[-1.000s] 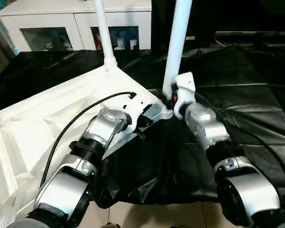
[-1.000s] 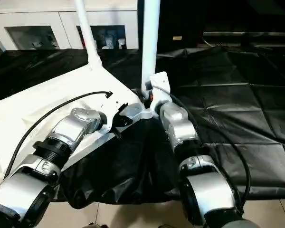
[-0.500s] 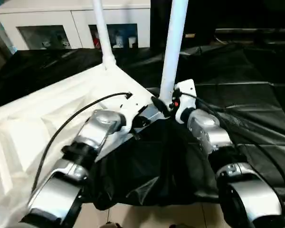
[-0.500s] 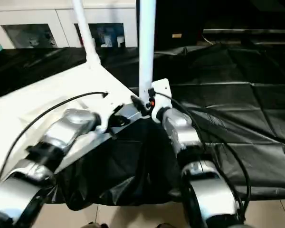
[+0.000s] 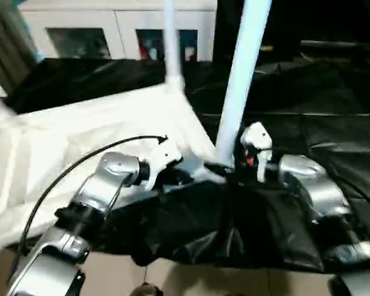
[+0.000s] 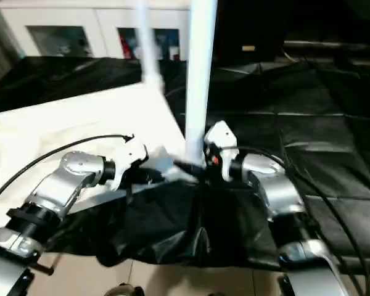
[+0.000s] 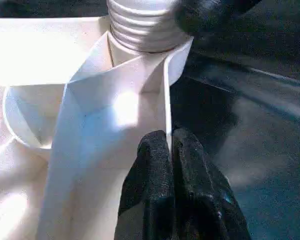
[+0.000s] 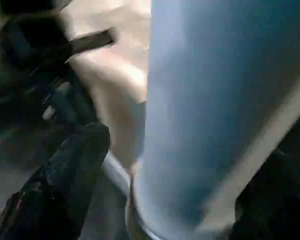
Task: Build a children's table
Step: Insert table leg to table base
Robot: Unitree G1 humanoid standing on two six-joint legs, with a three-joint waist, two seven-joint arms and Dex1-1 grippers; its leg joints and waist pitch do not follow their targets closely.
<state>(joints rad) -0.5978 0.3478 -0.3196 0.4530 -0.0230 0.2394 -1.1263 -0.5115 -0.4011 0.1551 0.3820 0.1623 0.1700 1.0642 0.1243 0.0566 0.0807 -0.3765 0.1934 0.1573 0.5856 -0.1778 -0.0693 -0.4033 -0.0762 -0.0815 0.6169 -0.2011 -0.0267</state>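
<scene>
With our left gripper [image 7: 170, 150] pinched shut on the upturned tabletop's [image 5: 80, 135] corner wall and our right gripper's [image 5: 225, 168] fingers spread loose around the socketed near leg [image 5: 242, 80], any nudge risked tilting it unseated.

The tabletop [image 5: 111, 117] is plain white, its legs [image 5: 242, 80] white with a bluish tint. Beneath lies a glossy black sheet [image 5: 333, 123] — creased in squares. The forearms [image 5: 308, 185] are silver, the fingers [image 7: 190, 200] black — the cabinets [image 5: 111, 24] white.
</scene>
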